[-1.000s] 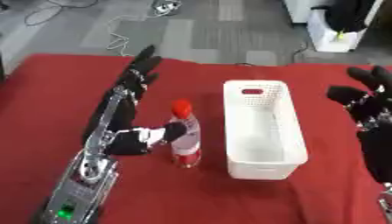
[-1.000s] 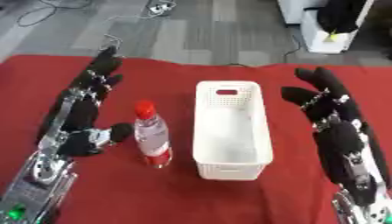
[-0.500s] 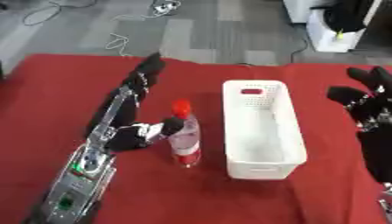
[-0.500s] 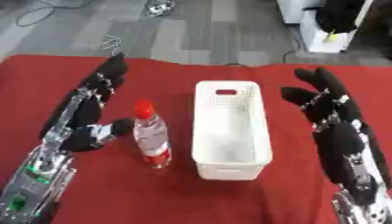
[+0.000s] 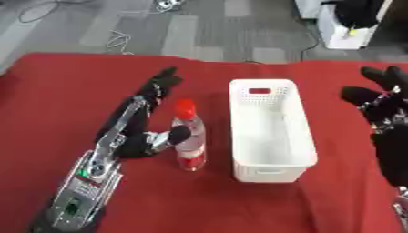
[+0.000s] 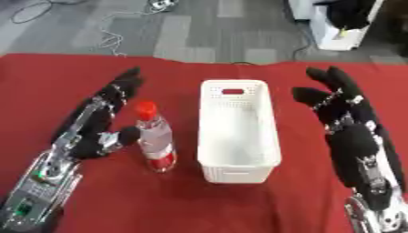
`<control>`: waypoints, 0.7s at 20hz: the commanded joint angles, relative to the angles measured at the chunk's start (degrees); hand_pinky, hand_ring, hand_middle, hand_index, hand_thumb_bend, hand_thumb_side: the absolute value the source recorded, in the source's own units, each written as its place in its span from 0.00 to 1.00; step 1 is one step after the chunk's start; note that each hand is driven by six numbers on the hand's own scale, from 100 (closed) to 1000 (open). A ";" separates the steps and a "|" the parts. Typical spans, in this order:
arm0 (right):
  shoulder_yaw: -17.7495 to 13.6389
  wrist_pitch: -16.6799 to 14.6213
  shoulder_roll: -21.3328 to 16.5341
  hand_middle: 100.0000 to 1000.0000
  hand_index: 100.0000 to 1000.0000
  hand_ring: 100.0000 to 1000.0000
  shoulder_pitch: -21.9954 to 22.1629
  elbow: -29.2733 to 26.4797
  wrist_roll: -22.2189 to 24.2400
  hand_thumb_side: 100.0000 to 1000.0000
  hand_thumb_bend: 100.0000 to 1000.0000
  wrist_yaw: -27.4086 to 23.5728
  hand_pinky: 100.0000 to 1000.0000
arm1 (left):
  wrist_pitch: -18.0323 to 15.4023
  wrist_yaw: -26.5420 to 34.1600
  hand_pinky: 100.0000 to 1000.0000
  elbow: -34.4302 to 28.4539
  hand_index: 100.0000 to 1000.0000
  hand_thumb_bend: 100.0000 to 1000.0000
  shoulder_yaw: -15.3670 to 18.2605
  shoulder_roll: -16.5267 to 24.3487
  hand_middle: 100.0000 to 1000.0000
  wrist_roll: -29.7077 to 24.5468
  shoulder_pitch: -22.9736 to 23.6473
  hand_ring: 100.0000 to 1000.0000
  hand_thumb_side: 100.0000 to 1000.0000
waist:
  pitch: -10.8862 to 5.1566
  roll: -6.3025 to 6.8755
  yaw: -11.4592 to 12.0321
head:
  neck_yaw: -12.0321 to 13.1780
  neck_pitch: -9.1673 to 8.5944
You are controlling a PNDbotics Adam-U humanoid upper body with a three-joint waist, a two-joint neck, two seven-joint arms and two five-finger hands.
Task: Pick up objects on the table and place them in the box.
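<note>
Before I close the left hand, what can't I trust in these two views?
- Bottle: label print is blurred in both views.
- Left hand: whether its thumb touches the bottle is unclear; the thumb overlaps the bottle.
- Right hand: cut off by the left eye view's right edge.
- Box: near wall hides the floor's front strip.

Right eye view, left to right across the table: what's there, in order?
left hand → bottle with a red cap → white box → right hand, open with fingers up.
</note>
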 commanded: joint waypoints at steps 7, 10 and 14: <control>-0.43 0.22 -0.39 0.91 1.00 0.81 -0.93 -0.81 -0.04 0.83 0.27 -0.02 0.86 | -0.84 -2.08 0.93 -0.16 0.85 0.71 -0.67 -0.44 1.00 -1.11 0.50 1.00 0.59 | -0.75 0.38 -0.06 | -0.59 0.37; -0.45 0.22 -0.41 0.91 1.00 0.81 -0.96 -0.85 -0.10 0.83 0.27 -0.07 0.86 | -0.93 -2.27 0.94 0.10 0.85 0.69 -0.85 -0.59 1.00 -1.35 0.75 1.00 0.61 | -0.77 0.41 -0.10 | -0.62 0.41; -0.46 0.26 -0.41 0.91 1.00 0.81 -1.00 -0.90 -0.13 0.83 0.27 -0.13 0.86 | -0.90 -2.77 0.94 0.81 0.86 0.68 -1.05 -0.84 1.00 -1.49 0.99 1.00 0.63 | -0.78 0.46 -0.14 | -0.67 0.42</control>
